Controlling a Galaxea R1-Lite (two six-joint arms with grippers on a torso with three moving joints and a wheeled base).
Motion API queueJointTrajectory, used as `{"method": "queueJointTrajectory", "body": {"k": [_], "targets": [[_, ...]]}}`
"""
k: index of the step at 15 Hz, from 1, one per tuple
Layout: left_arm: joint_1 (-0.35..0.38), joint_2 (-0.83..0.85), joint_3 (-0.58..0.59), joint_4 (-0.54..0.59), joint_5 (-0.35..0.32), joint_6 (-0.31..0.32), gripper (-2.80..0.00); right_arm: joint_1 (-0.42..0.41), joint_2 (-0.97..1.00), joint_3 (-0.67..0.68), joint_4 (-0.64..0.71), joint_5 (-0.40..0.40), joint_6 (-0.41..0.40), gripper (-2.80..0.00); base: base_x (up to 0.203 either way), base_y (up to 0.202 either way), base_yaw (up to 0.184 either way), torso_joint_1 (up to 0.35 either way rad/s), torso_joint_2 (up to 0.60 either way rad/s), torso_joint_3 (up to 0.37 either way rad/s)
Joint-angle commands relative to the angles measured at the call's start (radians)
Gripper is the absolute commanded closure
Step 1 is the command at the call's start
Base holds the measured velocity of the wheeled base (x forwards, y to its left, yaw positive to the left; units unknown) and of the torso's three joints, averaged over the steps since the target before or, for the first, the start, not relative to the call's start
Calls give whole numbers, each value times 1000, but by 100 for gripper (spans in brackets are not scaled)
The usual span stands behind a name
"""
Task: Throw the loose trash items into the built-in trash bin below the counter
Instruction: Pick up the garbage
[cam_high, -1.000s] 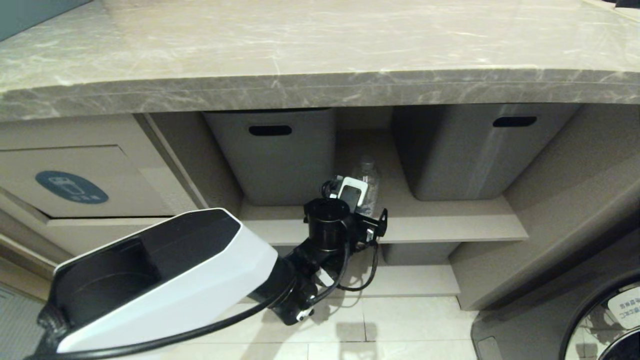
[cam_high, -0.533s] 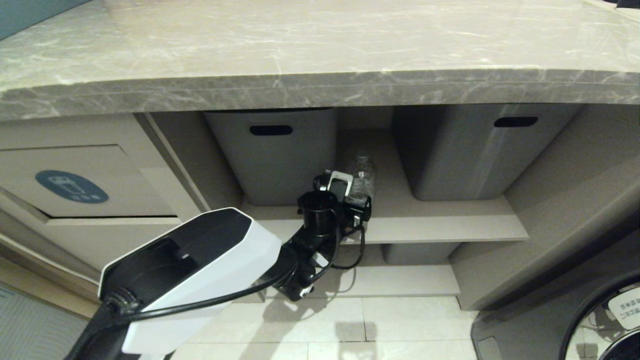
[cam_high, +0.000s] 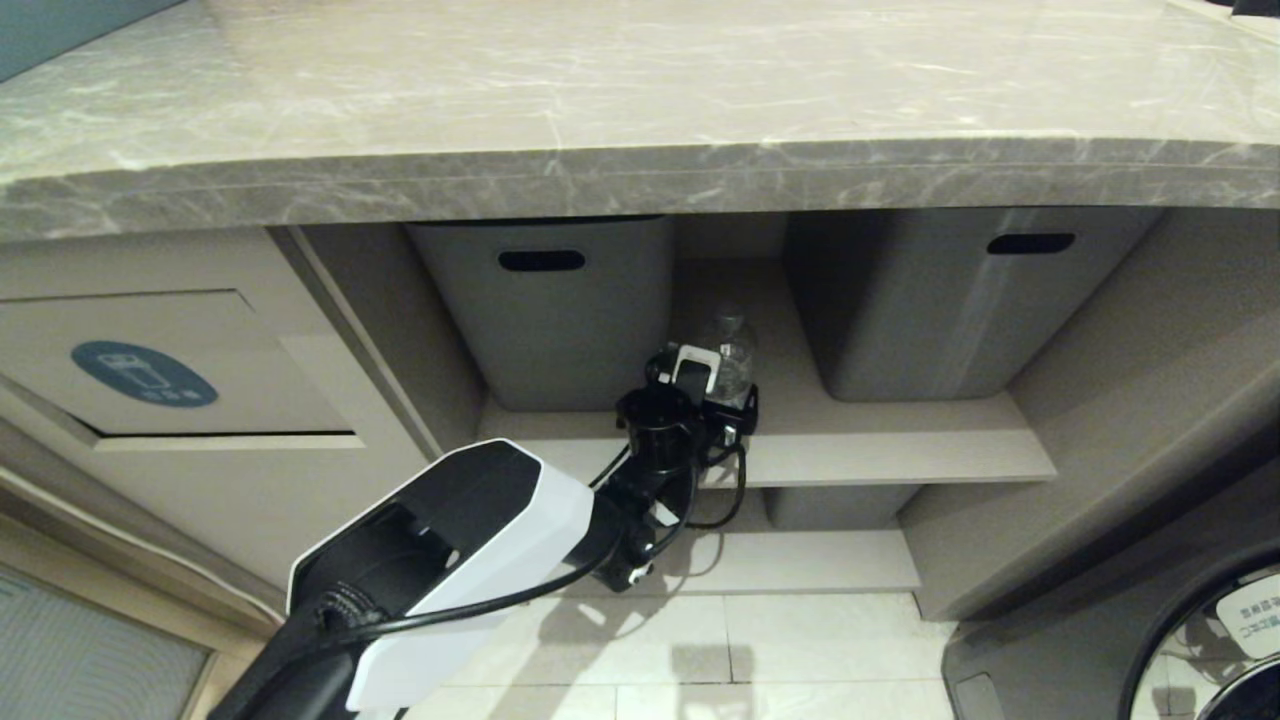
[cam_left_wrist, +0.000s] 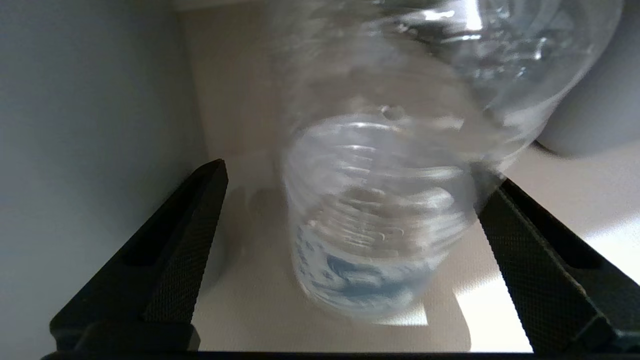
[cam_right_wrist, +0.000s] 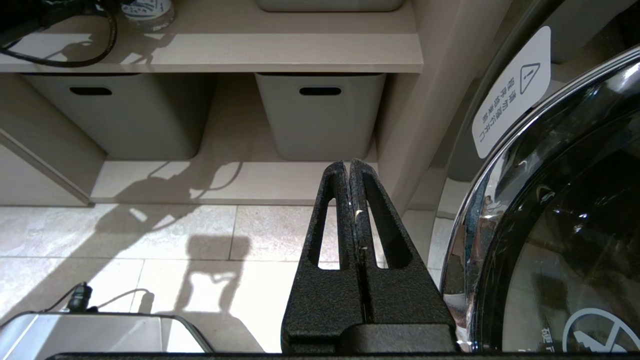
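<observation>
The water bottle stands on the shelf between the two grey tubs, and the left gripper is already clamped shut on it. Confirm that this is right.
Not quite. The water bottle does stand on the shelf between the two grey tubs, but the left gripper is not clamped on it. The left wrist view shows its jaws wide open, one either side of the bottle, with a visible gap on one side.

White-and-black left arm (cam_high: 460, 540) trailing black cables, textured black fingers (cam_left_wrist: 170, 260)

Lower half of the water bottle (cam_high: 728, 345) hidden behind the left gripper (cam_high: 712, 392) in the head view — blurred up close in the wrist view, top cut off by the edge. Label print unreadable — too smeared.
</observation>
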Motion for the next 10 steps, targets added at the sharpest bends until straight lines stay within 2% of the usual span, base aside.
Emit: {"method": "queueJointTrajectory", "body": {"k": [1, 6, 7, 10], "targets": [[-1, 52, -53, -4, 3, 2, -280, 0, 0, 0, 0, 0, 0, 0, 0, 0, 0, 0, 0, 0], [-2, 96, -136, 7, 15, 3, -280, 0, 0, 0, 0, 0, 0, 0, 0, 0, 0, 0, 0, 0], [-2, 102, -154, 9, 16, 3, 0, 0, 0, 0, 0, 0, 0, 0, 0, 0, 0, 0, 0, 0], [0, 103, -163, 13, 28, 3, 0, 0, 0, 0, 0, 0, 0, 0, 0, 0, 0, 0, 0, 0]]}}
